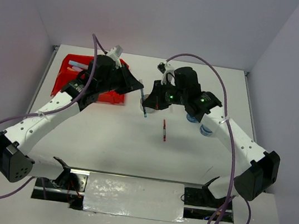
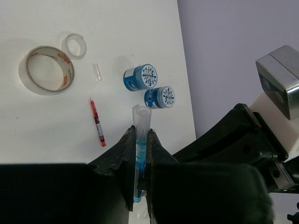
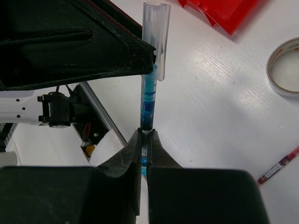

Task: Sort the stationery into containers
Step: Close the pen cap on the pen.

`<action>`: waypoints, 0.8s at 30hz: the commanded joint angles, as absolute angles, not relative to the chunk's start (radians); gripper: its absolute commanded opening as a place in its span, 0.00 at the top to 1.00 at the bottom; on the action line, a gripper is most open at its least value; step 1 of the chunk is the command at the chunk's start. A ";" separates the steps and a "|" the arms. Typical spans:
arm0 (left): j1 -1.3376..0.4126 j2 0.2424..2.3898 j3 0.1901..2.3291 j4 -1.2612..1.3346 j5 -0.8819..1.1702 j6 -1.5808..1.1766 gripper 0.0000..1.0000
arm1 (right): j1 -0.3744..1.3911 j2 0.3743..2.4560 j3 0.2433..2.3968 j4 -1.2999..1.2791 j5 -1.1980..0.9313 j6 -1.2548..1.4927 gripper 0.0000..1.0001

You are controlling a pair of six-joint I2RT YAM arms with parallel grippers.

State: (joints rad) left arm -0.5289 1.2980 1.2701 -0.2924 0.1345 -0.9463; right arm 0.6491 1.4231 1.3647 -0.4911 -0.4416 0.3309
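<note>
A thin blue pen [image 1: 143,102] with a clear cap is held above the table between both grippers. My left gripper [image 2: 141,133] is shut on its capped end; the clear cap [image 2: 141,116] sticks out past the fingertips. My right gripper [image 3: 145,133] is shut on the pen's other end [image 3: 148,100], with the cap [image 3: 156,37] pointing away. From above the left gripper [image 1: 140,90] and right gripper [image 1: 148,107] meet mid-table. The red bin [image 1: 90,78] lies at the far left, partly hidden by the left arm. A red pen [image 1: 164,130] lies on the table.
Two round blue-white tubs [image 2: 141,77] [image 2: 160,97] stand near the table's right side. A grey tape ring [image 2: 46,70], a small clear ring [image 2: 74,45] and a tiny clear cap [image 2: 97,72] lie on the table. The bin's corner [image 3: 219,11] shows in the right wrist view.
</note>
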 commanded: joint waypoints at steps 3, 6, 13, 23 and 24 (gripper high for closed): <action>-0.563 1.307 1.315 -0.315 0.262 -0.931 0.81 | 0.653 1.371 1.374 -0.244 -0.483 0.345 1.00; -0.563 1.318 1.322 -0.301 0.276 -0.936 0.71 | 0.655 1.367 1.379 -0.247 -0.463 0.350 1.00; -0.563 1.309 1.304 -0.291 0.282 -0.930 0.67 | 0.653 1.381 1.413 -0.273 -0.451 0.348 1.00; -0.561 1.307 1.335 -0.290 0.287 -0.899 1.00 | 0.655 1.378 1.390 -0.250 -0.494 0.342 0.99; -0.561 1.302 1.338 -0.264 0.310 -0.879 1.00 | 0.647 1.370 1.379 -0.224 -0.536 0.342 0.88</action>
State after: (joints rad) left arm -0.5369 1.3090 1.2999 -0.3012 0.1890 -0.9001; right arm 0.6487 1.4078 1.3621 -0.4046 -0.4599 0.3519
